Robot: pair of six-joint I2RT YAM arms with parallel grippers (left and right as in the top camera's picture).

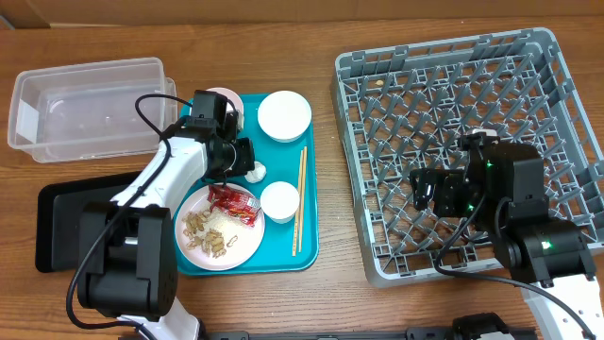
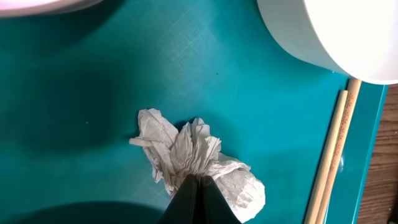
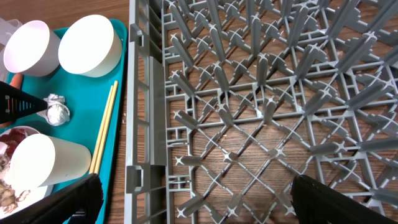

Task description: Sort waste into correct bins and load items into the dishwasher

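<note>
My left gripper (image 2: 198,182) is shut on the crumpled white paper wad (image 2: 186,155), at the surface of the teal tray (image 2: 74,93); in the overhead view the wad (image 1: 256,172) lies mid-tray. A round plate (image 1: 241,250) holds the red wrapper (image 1: 234,203) and beige food scraps (image 1: 209,236). A white bowl (image 1: 285,115), a small cup (image 1: 279,201) and chopsticks (image 1: 299,203) are on the tray; a pink bowl (image 1: 225,95) is partly hidden by my left arm. My right gripper (image 3: 208,199) is open and empty over the grey dish rack (image 1: 528,57). The carrot is not clearly visible.
The clear tub (image 1: 85,109) stands at the back left and the flat black tray (image 1: 61,222) lies in front of it, partly under my left arm. The rack (image 3: 149,93) holds no dishes. A strip of bare wooden table (image 1: 326,142) separates the teal tray from the rack.
</note>
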